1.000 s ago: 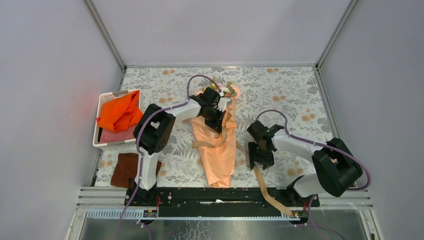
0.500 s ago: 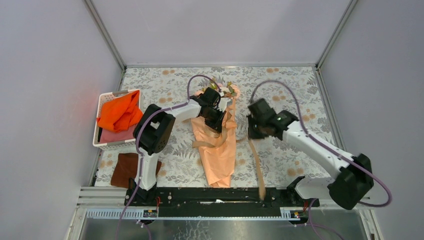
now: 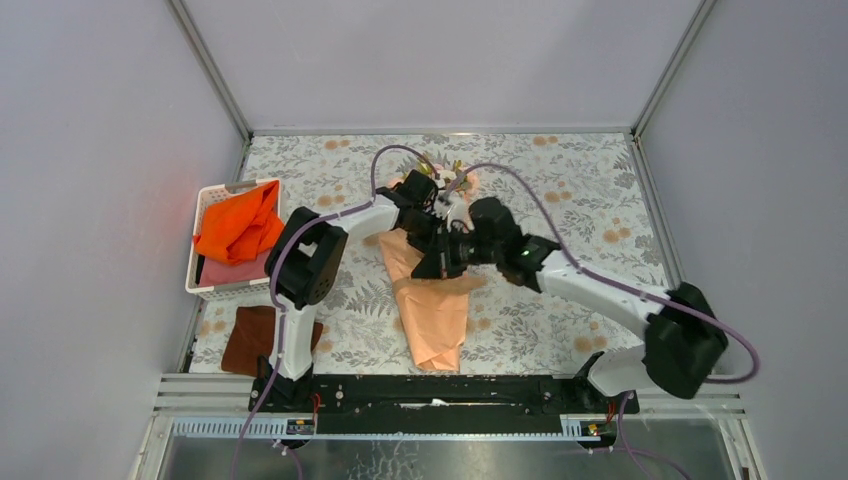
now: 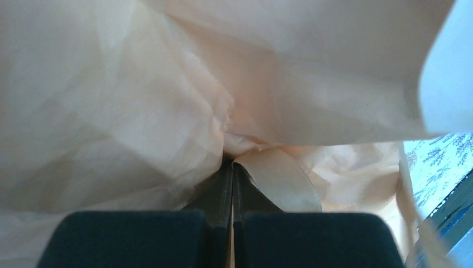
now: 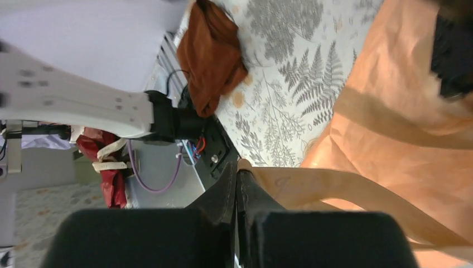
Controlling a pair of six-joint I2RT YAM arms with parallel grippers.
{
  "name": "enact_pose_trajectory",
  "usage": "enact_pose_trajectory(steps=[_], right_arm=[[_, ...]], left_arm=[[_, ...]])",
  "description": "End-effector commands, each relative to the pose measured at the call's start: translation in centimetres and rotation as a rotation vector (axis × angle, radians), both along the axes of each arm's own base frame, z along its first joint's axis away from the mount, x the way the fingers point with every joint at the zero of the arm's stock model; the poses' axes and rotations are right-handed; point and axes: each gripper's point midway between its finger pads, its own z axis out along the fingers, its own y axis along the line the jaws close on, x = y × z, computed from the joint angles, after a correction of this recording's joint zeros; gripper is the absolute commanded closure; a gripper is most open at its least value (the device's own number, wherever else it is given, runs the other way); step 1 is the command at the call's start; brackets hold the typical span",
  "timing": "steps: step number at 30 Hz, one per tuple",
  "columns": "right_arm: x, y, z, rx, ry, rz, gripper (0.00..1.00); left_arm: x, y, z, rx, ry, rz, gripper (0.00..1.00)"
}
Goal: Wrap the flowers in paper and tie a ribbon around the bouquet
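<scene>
- Nearest the arm bases, the bouquet [image 3: 436, 325] lies flat on the floral table [image 3: 570, 190]. Its narrow tail points toward the near edge, so its long axis runs near to far.
- Off to the near left, well apart from it, lies a brown cloth [image 3: 250, 340]. Beyond that, a white basket [image 3: 240, 185] holds an orange cloth [image 3: 238, 228].
- Across the middle of the cone, the ribbon [image 5: 334, 188] lies crosswise to that long axis, a tan band over the peach paper [image 5: 401, 106].
- Just beyond the band, the right gripper [image 5: 237, 170] reaches in from the right and points left over the cone. Its jaws are pressed together on the ribbon, which leaves the tips and trails across the paper.
- Farther up, the left gripper [image 4: 231, 167] sits at the upper part of the cone, just short of the blooms. Its jaws are closed, a loop of ribbon curls out at the tips, and paper crowds round them. I judge that it pinches the ribbon, perhaps some paper too.
- Farthest off, the flowers [image 3: 455, 182] point toward the back wall, only partly hidden behind the left gripper.
- The tying turns on carrying the ribbon round the cone, at right angles to its axis. The right gripper is nearer the band and looks better placed to travel, while the left looks placed as the anchor.
</scene>
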Motion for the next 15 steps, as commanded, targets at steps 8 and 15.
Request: enact_pose_trajectory(steps=[8,15], right_arm=[[4.2,1.8,-13.3,-0.128,0.203,-0.247,1.0],[7.3,-0.6,-18.1,-0.245,0.283,-0.379,1.0]], left_arm=[[3.1,4.3,6.5,0.006,-0.169,0.015,1.0],[0.7,6.8,12.4,0.035,-0.3,-0.053,1.0]])
